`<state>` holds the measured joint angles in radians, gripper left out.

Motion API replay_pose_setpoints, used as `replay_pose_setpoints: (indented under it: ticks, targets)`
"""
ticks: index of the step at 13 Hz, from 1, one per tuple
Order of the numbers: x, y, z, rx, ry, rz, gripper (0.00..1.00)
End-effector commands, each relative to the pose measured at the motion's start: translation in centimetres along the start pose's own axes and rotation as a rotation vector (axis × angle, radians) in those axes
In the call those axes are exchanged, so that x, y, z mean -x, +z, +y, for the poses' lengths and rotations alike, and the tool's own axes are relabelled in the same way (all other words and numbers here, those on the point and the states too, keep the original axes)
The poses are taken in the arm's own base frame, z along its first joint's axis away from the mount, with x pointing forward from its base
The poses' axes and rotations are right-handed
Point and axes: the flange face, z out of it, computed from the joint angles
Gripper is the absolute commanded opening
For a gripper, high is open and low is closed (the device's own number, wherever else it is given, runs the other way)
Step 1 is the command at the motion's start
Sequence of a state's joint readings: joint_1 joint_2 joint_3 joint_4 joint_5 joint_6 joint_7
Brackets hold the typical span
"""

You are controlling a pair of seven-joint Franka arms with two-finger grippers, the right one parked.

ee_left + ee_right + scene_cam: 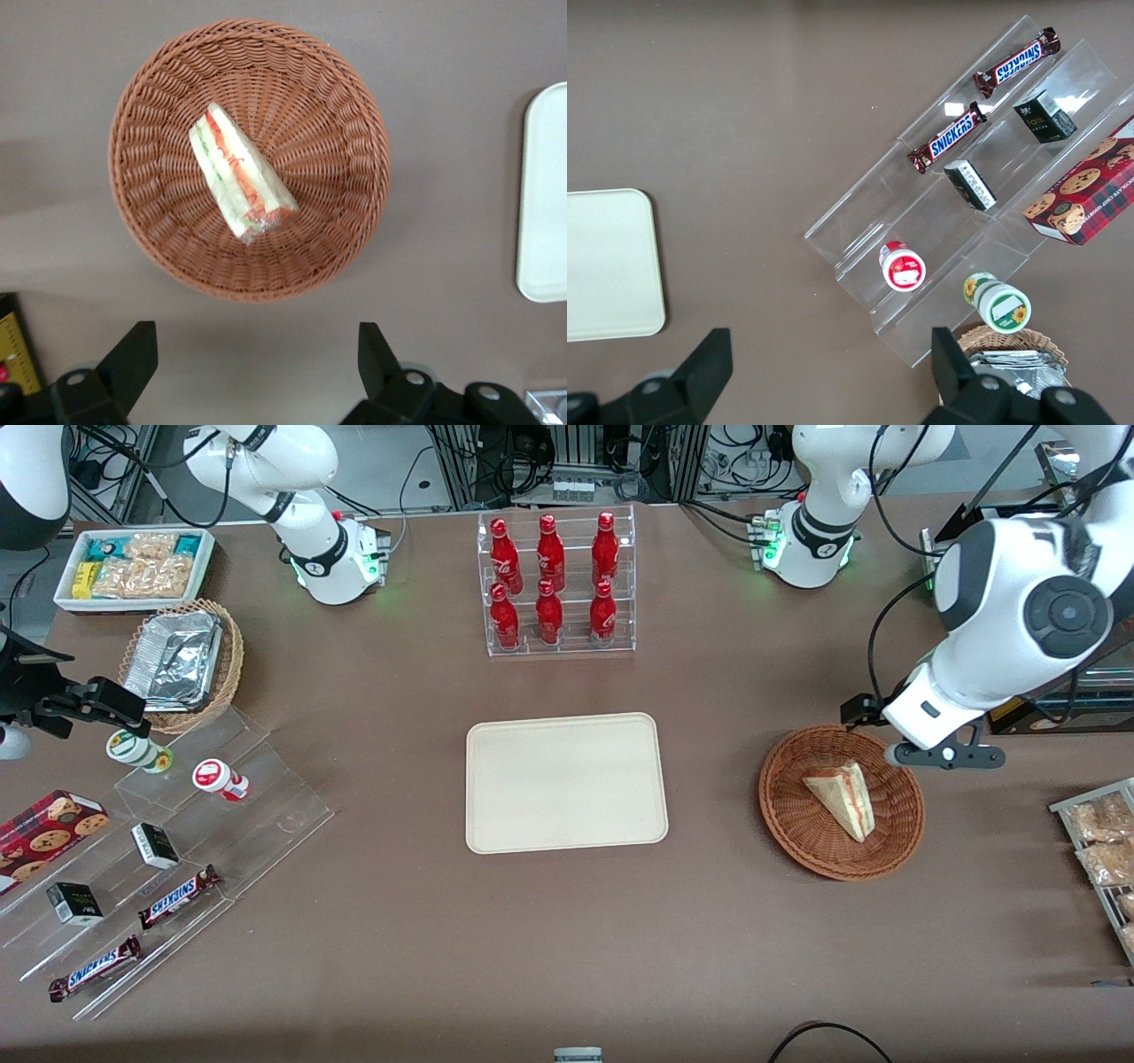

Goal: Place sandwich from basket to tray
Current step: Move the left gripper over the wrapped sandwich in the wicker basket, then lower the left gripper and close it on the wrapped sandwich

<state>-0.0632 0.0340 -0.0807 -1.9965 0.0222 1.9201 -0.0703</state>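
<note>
The sandwich (842, 797) (239, 173), a wrapped pale wedge with red and green filling, lies flat in the round reddish-brown wicker basket (797, 841) (354, 124). My left gripper (255, 341) hangs open above the table just outside the basket's rim, with nothing between its black fingers (133, 354). In the front view the working arm's wrist (930, 722) hovers over the basket's edge that lies farther from the camera. The beige tray (567, 784) (545, 195) lies flat and bare at the table's middle, beside the basket toward the parked arm.
A clear rack of red bottles (556, 584) stands farther from the camera than the tray. Toward the parked arm's end are a stepped acrylic shelf with snacks (177, 841), a foil-tray basket (182, 660) and a white snack bin (133, 567). Snack packets (1103, 841) lie at the working arm's end.
</note>
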Motion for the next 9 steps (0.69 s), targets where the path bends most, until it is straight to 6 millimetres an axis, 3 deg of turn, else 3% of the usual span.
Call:
replay_pose_setpoints:
  ticks: [1, 5, 9]
  targets:
    - [0.7, 3.2, -0.1, -0.002, -0.005, 0.046, 1.00]
    - [0.2, 7.5, -1.5, 0.008, -0.046, 0.074, 1.00]
    - [-0.7, 8.9, -1.5, 0.018, -0.182, 0.096, 1.00]
